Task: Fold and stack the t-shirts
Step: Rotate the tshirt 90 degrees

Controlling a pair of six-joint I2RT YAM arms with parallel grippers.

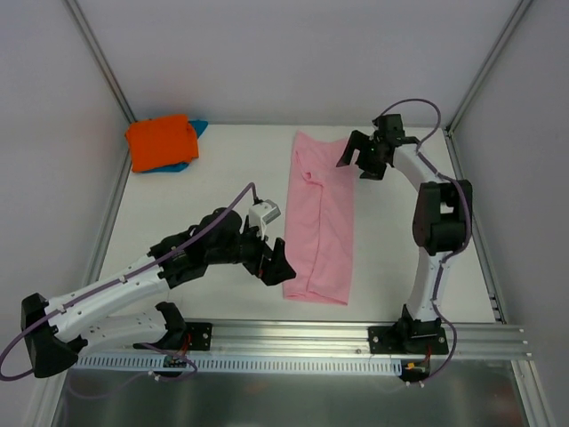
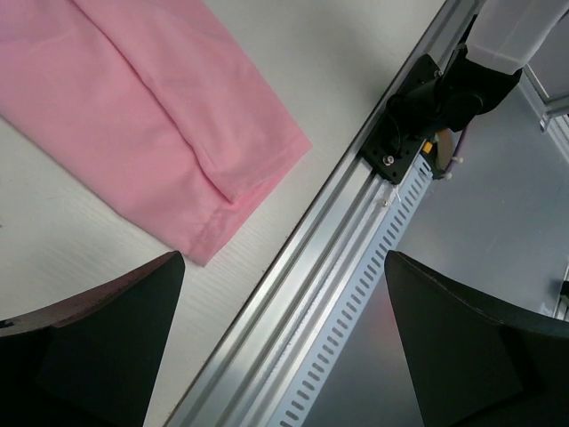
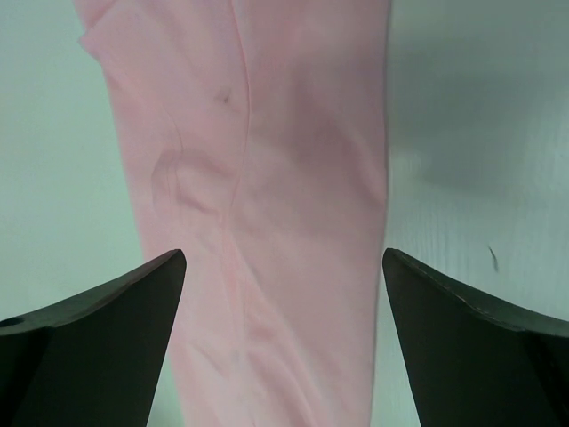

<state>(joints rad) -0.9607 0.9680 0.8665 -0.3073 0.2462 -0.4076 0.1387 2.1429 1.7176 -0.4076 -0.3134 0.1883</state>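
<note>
The light pink t-shirt (image 1: 322, 218) lies folded into a long narrow strip down the middle of the table. My left gripper (image 1: 276, 267) is open and empty just left of the strip's near end; the left wrist view shows that near corner (image 2: 142, 116). My right gripper (image 1: 363, 157) is open and empty above the strip's far end, and the right wrist view looks down along the cloth (image 3: 267, 222). The bright orange t-shirt (image 1: 162, 140) lies folded on top of the teal-blue one (image 1: 197, 128) at the far left corner.
An aluminium rail (image 1: 293, 336) runs along the table's near edge and shows in the left wrist view (image 2: 338, 267). The right arm's base (image 2: 427, 98) is bolted to it. White walls with metal posts enclose the table.
</note>
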